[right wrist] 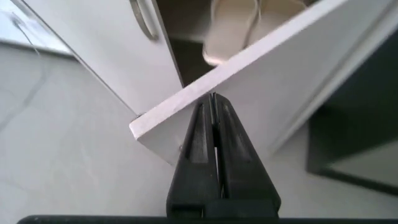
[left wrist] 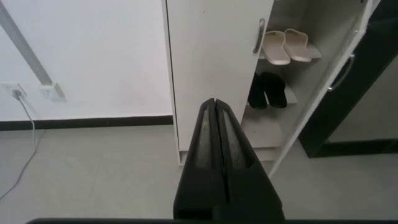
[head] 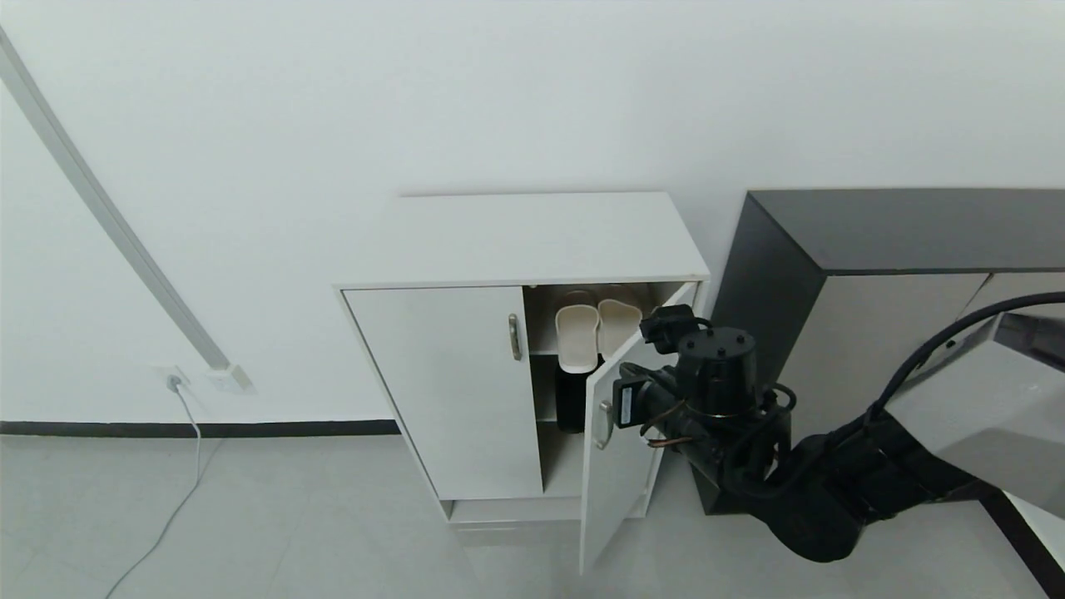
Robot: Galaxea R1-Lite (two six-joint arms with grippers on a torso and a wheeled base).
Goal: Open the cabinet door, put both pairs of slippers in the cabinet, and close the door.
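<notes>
**Slippers shelved, right door ajar, closing push set up**

Centre of the head view: white cabinet [head: 532,241], left door [head: 449,391] flush, right door [head: 616,466] swung out toward lower centre. On the upper shelf, beige slippers [head: 595,333] side by side. On the shelf below, black slippers [head: 570,399], partly hidden by the door. Long axes front to back, heels seemingly outward, toes toward the back wall, beige heels overhanging the shelf edge. Probably laid lengthwise so 2 pairs fit the narrow bay and clear the door.

Right gripper [right wrist: 213,102] pressed together, pinching nothing, tips at or just beside the door's edge on its outer face, near the handle [head: 605,424]. Placed, by the look, to push rather than pull.

Left gripper [left wrist: 214,106] likewise pressed together, empty, well back from the cabinet, likely parked clear of the door's swing.
</notes>
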